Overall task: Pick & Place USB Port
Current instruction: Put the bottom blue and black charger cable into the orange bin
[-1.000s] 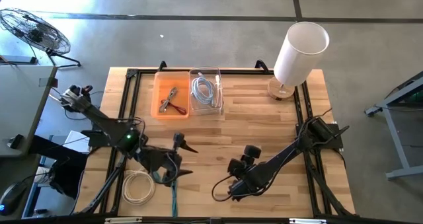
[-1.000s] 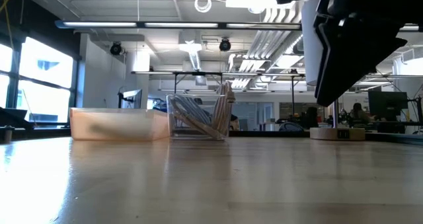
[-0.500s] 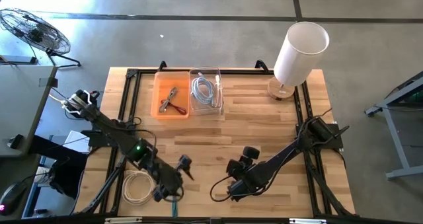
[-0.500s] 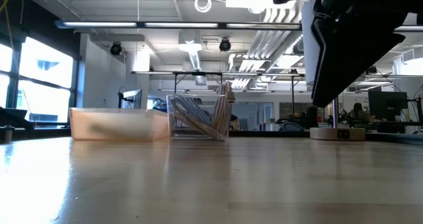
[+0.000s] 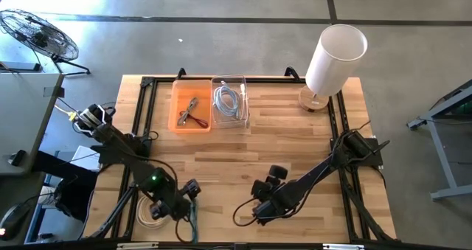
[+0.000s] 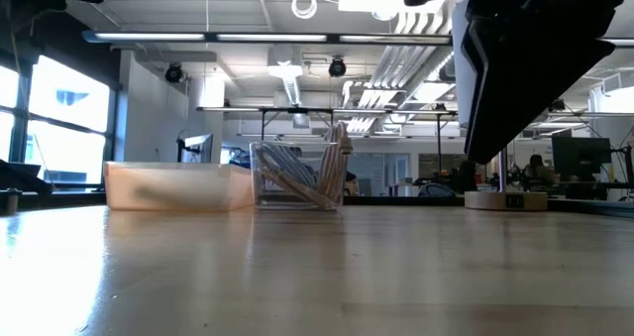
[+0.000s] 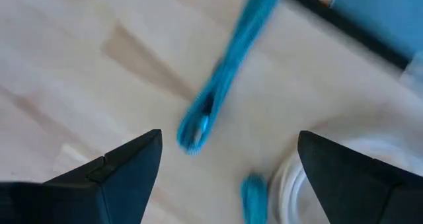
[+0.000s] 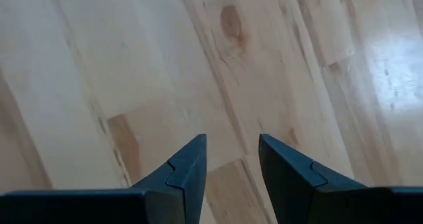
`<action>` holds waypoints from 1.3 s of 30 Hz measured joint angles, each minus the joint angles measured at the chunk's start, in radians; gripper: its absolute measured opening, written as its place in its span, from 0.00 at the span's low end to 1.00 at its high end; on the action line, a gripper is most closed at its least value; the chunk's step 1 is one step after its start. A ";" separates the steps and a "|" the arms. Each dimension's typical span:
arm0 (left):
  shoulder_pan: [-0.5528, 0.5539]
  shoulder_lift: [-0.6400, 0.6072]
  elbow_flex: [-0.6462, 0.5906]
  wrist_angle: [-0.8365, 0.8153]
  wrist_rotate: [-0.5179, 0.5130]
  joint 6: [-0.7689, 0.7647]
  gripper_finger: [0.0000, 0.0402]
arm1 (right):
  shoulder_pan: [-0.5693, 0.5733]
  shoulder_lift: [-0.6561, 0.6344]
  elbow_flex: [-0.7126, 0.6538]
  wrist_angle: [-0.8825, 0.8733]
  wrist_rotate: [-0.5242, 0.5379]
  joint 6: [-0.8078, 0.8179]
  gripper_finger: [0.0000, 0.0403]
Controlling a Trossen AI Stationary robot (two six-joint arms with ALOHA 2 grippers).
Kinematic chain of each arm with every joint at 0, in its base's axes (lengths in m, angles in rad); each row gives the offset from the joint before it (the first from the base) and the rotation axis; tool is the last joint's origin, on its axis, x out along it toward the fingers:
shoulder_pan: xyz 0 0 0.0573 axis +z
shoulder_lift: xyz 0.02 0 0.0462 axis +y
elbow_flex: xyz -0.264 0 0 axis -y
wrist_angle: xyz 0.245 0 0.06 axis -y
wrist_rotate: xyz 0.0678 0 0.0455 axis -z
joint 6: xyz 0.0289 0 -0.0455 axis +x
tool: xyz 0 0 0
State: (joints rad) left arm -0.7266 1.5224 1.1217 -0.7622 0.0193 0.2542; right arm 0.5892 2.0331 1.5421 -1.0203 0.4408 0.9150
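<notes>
Left gripper [image 7: 225, 168]: hovering, fingers spread wide, over the teal cable [image 7: 221, 85] beside the white coil [image 5: 151, 209], lower left. Right gripper [image 8: 231, 161]: hanging lower centre, fingers slightly parted, gripping nothing. Orange tray [image 5: 178, 95]: holding a plier-like hand tool. Clear bin [image 5: 245, 102]: holding white cable.

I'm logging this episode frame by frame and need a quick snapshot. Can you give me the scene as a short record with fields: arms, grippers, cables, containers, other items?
left gripper: open, at the table's near left corner, over the blue cable
right gripper: fingers slightly apart, holding nothing, over bare wood near the table's front middle
white cable coil: on the table beside the blue cable
orange tray: far side, holds a plier-like hand tool
clear box: touching the orange tray, holds a white cable
lamp: far right corner
table: wooden
</notes>
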 joint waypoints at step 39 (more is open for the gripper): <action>-0.020 0.286 0.001 0.188 0.016 0.299 0.86 | 0.052 0.000 0.000 0.378 -0.073 0.016 0.32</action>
State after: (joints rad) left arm -0.7467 1.8087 1.1226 -0.5739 0.0357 0.5533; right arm 0.6411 2.0331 1.5421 -0.6425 0.3679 0.9306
